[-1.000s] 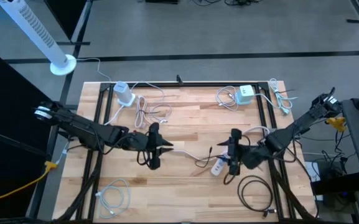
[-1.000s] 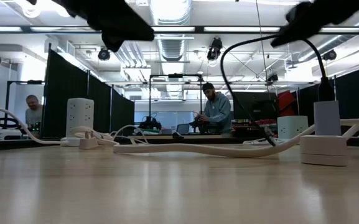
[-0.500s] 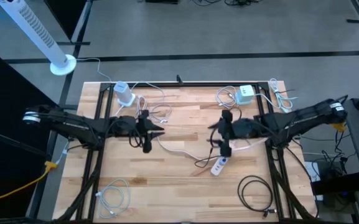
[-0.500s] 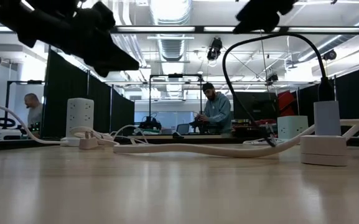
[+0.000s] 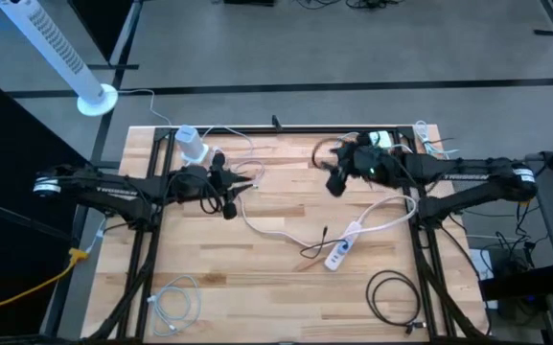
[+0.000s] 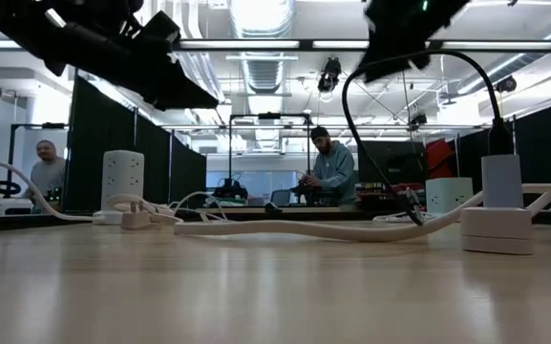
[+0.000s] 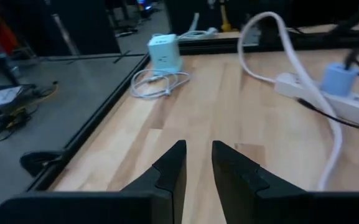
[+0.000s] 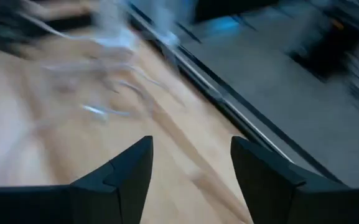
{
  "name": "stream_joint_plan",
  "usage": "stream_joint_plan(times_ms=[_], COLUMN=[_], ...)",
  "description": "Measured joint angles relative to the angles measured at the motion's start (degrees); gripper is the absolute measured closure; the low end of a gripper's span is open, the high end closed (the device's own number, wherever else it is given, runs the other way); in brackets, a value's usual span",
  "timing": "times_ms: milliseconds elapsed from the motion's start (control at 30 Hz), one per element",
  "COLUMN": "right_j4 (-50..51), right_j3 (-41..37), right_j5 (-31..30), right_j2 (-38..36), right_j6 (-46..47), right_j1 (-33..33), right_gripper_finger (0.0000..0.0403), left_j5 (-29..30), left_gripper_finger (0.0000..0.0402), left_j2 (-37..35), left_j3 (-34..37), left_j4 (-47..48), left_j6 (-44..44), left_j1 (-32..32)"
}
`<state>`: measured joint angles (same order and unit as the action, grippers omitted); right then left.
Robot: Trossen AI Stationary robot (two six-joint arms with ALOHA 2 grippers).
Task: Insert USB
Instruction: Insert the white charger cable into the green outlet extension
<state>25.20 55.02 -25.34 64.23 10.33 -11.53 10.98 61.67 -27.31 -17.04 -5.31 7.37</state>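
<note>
My left gripper [image 7: 198, 149] hangs over the wooden table [image 5: 286, 287], on its left half. Its fingers stand almost together, with only a narrow slit between them and nothing in it. Ahead of it, well apart and off to one side, lies the white power strip [image 7: 303, 90]. A pale blue adapter [image 7: 338, 77] stands plugged into the strip, and a thick white cord [image 7: 279, 50] loops up and over it. From table height, a black cable [image 6: 390, 67] rises from the top of that adapter, arches high and comes down to the table again. I cannot tell how firmly its USB end sits there. Farther ahead of this gripper, near the table's far edge, stands a white cube charger [image 7: 165, 52], with a coiled white cable [image 7: 160, 84] just beside it.

My right gripper [image 8: 191, 142] is over the right half of the table, toward the far edge and close to that cube charger. Its fingers are spread wide and empty, with bare wood showing between them. Past them the picture is smeared; I can make out only the dark table rim [image 8: 229, 106] and a tangle of pale cable. The power strip lies nearer the front of the table than this gripper, apart from it, and neither gripper touches it.
</note>
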Motion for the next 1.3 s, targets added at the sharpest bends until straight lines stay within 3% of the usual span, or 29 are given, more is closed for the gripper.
stream_joint_plan(times_ms=[100, 233, 300, 500, 700, 933, 1100, 1300], right_j4=[4.1, 5.0, 4.1, -7.2, -13.8, -9.0, -3.6, 2.4], right_j3=[0.0, -0.1, -0.1, -0.1, -0.1, -1.2, -1.2, -1.2], right_j5=[2.0, 14.0, 15.5, 7.4, 7.1, 7.8, 13.2, 13.8], right_j2=[1.0, 3.3, 4.4, 5.3, 5.3, 8.1, 13.5, 16.9], right_j6=[1.9, 4.5, 4.3, 0.0, -6.1, -7.9, -10.9, -11.6], right_j1=[-10.8, -23.3, -26.3, -27.6, -27.6, -27.9, -28.2, -28.3], right_gripper_finger=[0.0214, 0.0223, 0.0226, 0.0229, 0.0233, 0.0247, 0.0257, 0.0261], left_j5=[0.0, 0.0, 0.0, 0.0, 4.1, 5.0, 5.0, 5.0], left_gripper_finger=[0.0337, 0.0335, 0.0335, 0.0333, 0.0329, 0.0333, 0.0331, 0.0331], left_j2=[-0.1, -0.3, -0.3, -0.2, -0.2, -0.2, -0.2, -0.9], left_j3=[0.0, -0.1, -0.6, -1.2, -1.2, -1.1, -1.1, -0.2], left_j4=[0.1, -0.4, -1.1, -1.4, -0.7, -3.3, -5.9, -5.9], left_j6=[-0.2, -0.2, -0.2, 0.2, 0.4, 0.3, 0.0, 0.9], left_j1=[1.1, 1.2, 1.1, 1.1, 1.3, 1.3, 1.3, 1.3])
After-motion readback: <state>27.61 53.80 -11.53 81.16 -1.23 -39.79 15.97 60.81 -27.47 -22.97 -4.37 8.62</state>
